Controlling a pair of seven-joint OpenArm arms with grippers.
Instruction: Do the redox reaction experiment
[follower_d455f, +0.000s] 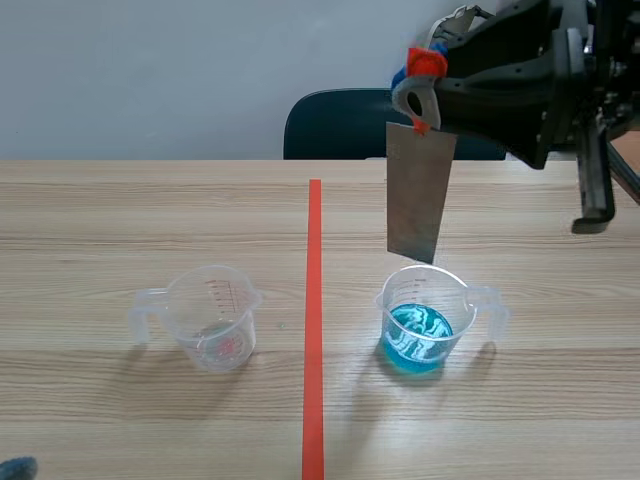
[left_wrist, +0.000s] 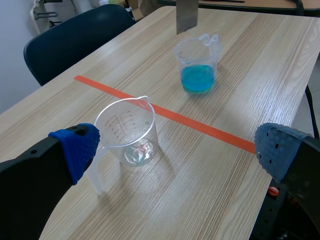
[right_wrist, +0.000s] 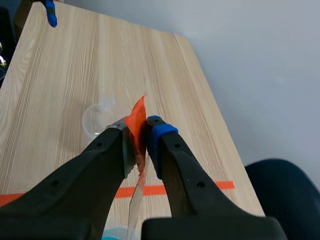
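On table, two cups, one metal strip clamped in right pincer, left pincer wide.

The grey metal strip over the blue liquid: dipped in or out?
Out. The grey metal strip hangs from the right gripper, its lower edge above the rim of the clear plastic cup of blue liquid.

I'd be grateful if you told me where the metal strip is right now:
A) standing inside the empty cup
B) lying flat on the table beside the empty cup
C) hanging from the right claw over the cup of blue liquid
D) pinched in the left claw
C: the metal strip hangs upright from the right claw, which pinches its orange-tipped top, and its lower end sits over the cup of blue liquid, not yet in the liquid.
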